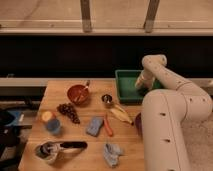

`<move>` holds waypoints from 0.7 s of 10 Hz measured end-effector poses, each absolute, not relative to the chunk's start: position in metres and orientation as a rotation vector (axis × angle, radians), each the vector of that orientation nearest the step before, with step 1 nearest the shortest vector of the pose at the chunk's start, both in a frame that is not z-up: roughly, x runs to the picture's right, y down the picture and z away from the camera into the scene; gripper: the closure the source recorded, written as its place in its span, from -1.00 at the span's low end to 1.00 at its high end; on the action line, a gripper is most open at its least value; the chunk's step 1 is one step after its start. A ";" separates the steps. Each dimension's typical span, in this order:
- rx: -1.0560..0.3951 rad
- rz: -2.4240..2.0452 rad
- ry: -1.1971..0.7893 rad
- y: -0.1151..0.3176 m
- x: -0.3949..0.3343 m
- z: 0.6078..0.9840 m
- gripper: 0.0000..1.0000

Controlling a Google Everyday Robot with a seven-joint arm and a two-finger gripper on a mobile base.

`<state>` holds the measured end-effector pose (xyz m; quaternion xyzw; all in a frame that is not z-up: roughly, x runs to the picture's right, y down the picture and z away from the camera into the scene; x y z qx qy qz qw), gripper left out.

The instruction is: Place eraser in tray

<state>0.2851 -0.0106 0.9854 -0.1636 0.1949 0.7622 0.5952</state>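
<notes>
The green tray sits at the table's back right corner. My gripper hangs low over the tray's right half at the end of the white arm, and its jaws stand open. The eraser does not show anywhere on the table. The gripper and arm hide the part of the tray beneath them, so I cannot tell whether the eraser lies there.
On the wooden table are a red bowl with a spoon, grapes, a blue cup, a light blue pad, an orange stick, a banana, a metal scoop, a crumpled cloth and a black-handled tool.
</notes>
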 end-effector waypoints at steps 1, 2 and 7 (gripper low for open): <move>-0.376 1.778 0.461 -0.008 0.290 0.986 -0.31; -0.374 1.786 0.468 -0.005 0.296 0.988 -0.31; -0.378 1.832 0.468 0.007 0.309 0.987 0.14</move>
